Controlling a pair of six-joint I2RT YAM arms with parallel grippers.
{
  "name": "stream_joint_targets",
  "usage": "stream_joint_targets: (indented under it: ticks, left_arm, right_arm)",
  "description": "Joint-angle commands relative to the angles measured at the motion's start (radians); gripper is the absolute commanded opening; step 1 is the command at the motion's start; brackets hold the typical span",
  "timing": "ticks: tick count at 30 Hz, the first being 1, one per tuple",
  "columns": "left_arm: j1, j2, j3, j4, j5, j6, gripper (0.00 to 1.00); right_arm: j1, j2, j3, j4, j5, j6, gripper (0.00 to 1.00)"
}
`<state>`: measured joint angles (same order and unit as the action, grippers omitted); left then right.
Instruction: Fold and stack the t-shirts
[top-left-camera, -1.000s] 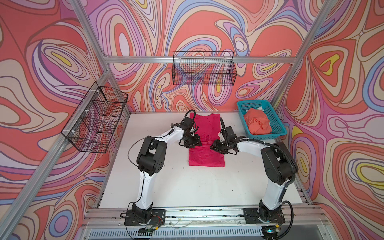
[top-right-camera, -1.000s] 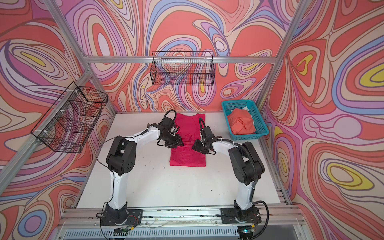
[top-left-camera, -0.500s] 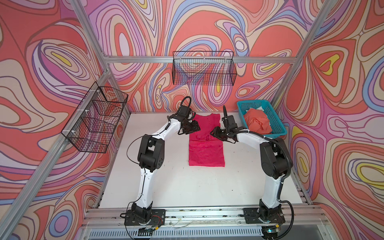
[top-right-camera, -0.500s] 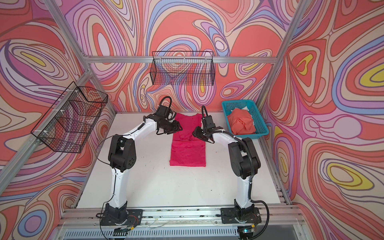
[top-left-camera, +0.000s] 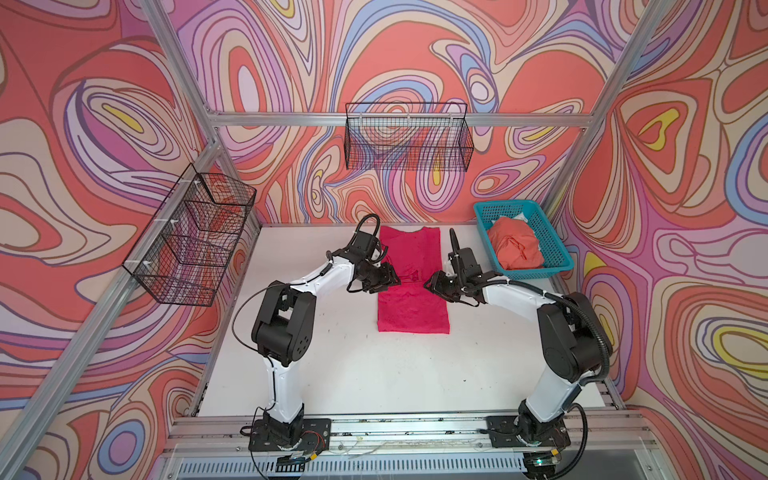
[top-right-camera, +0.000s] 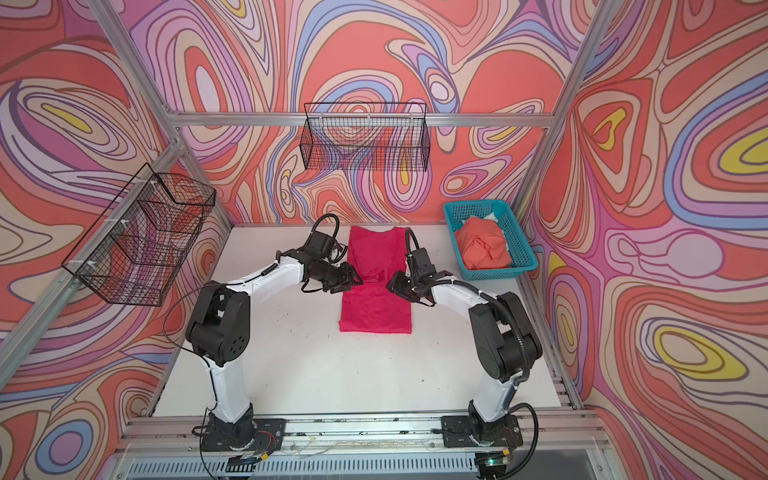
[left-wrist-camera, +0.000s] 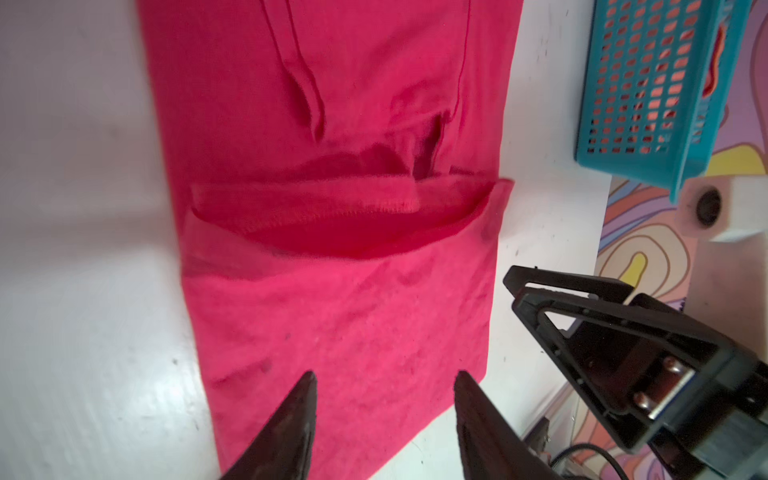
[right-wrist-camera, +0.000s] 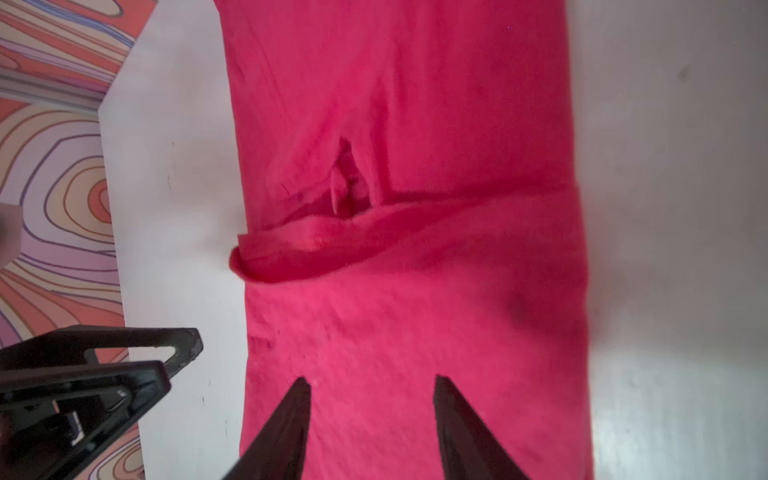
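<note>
Lying folded, the magenta t-shirt (top-left-camera: 413, 309) is flanked at mid-length by the left gripper (top-left-camera: 395, 279) and right gripper (top-left-camera: 427, 285), both spread, nothing grasped.

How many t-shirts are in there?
2. A pink t-shirt lies partly folded in the middle of the white table; an orange t-shirt sits bunched in the teal basket at the back right. Others may be hidden beneath it.

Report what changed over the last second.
Both grippers swung out toward the far end of the pink t-shirt, then came back: the left gripper and right gripper now hover either side of its middle, open, holding nothing. Pink t-shirt, orange t-shirt and basket stayed put.
</note>
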<state>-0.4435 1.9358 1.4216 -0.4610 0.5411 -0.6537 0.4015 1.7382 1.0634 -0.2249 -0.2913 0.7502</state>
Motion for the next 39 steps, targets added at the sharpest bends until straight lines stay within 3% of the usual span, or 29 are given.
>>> stream_joint_targets:
  ticks: [1,5,14,22,39]
  left_arm:
    - [-0.036,-0.058,-0.061,-0.009,0.080,-0.046,0.54]
    - [-0.057,-0.086,-0.118,-0.073,0.109,-0.044,0.52]
    - [-0.064,-0.101,-0.241,-0.033,0.151,-0.066,0.49]
    - [-0.045,-0.071,-0.289,-0.073,0.050,-0.022,0.47]
    - [0.008,-0.008,-0.389,-0.040,0.029,-0.014,0.43]
  right_arm:
    - [0.053,-0.063,-0.073,0.030,-0.029,0.085,0.51]
    - [0.081,-0.117,-0.159,0.040,-0.019,0.131,0.48]
    - [0.083,-0.129,-0.256,0.066,-0.047,0.148,0.47]
    - [0.083,-0.122,-0.307,0.042,-0.003,0.120,0.46]
    - [0.028,-0.183,-0.354,-0.067,0.072,0.038,0.47]
